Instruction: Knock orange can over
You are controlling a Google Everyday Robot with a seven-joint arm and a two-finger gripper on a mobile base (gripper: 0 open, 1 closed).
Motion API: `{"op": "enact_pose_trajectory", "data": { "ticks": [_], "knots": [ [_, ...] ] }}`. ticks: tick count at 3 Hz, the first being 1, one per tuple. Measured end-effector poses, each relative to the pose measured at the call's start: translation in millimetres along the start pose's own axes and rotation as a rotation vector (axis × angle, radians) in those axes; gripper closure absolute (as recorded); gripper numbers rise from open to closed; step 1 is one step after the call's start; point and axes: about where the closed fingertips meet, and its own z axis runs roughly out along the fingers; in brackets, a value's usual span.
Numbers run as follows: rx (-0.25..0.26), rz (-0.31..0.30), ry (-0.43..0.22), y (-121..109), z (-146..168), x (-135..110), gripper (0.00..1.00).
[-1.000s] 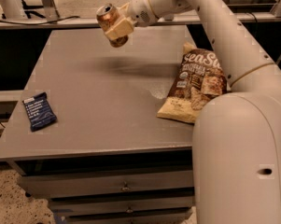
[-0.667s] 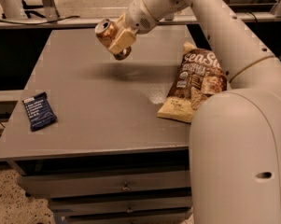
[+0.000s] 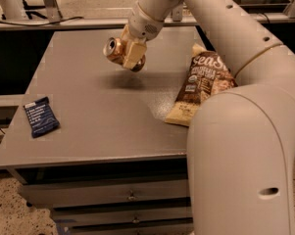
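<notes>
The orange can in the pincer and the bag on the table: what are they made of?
The orange can, held tilted in the pincer above the table, looks like thin metal: glossy copper-orange sides, silvery top. The chip bag seems flexible printed film or paper, fairly matte and creased; I cannot tell which.

Warm, fairly even light falls from above on the grey table (image 3: 88,131). The gripper (image 3: 128,56), above the table's far middle and clamped on the orange can (image 3: 112,49), casts a soft dark shadow just beneath. The can's top glints. A pale sheen lies left of the chip bag (image 3: 201,84).
</notes>
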Motion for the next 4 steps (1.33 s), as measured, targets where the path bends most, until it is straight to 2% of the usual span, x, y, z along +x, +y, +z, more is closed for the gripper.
{"op": "enact_pose_trajectory", "data": {
  "ticks": [1, 2, 3, 4],
  "knots": [
    [-0.029, -0.082, 0.083, 3.2, 4.8, 2.6, 1.00],
    [-0.060, -0.158, 0.110, 8.0, 16.3, -6.0, 1.00],
    [-0.087, -0.205, 0.116, 12.8, 29.0, -14.4, 1.00],
    [-0.108, -0.234, 0.108, 17.0, 38.4, -23.5, 0.84]
  ]
}}
